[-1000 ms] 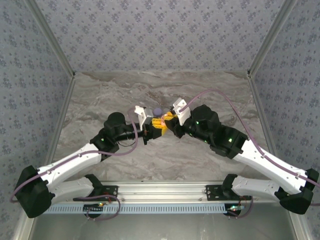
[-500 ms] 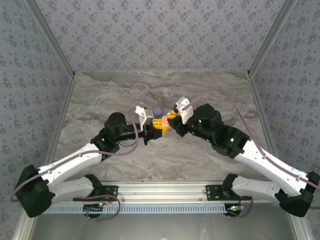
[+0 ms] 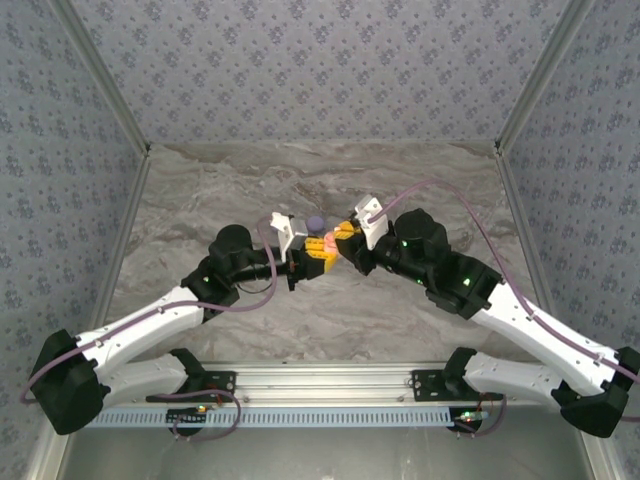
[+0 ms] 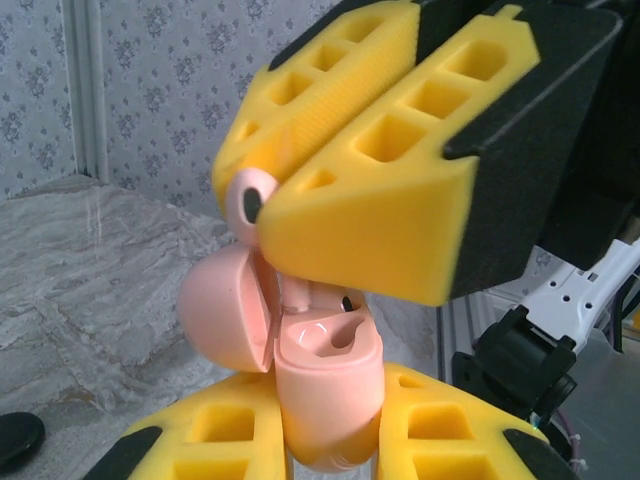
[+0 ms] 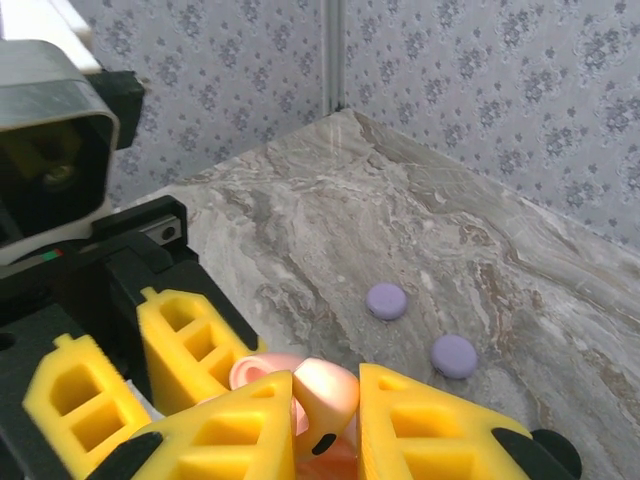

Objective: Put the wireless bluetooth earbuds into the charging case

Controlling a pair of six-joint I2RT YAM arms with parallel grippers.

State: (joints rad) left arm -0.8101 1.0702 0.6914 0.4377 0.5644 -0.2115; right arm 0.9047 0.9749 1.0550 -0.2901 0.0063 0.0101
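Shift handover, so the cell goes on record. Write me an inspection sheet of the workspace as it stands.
Surface: marbled table, no spill or damage seen.
Job's things: pink charging case, lid open, upright; pinkish earbud just above it, not yet seated.
Clutter: lilac disc and second lilac disc, flat on the table, apart.
Grippers: left gripper shut on the charging case; right gripper shut on the earbud.
Cables: lilac cables along both arms, clear of the fingers.
Surroundings: patterned walls, metal corner posts.
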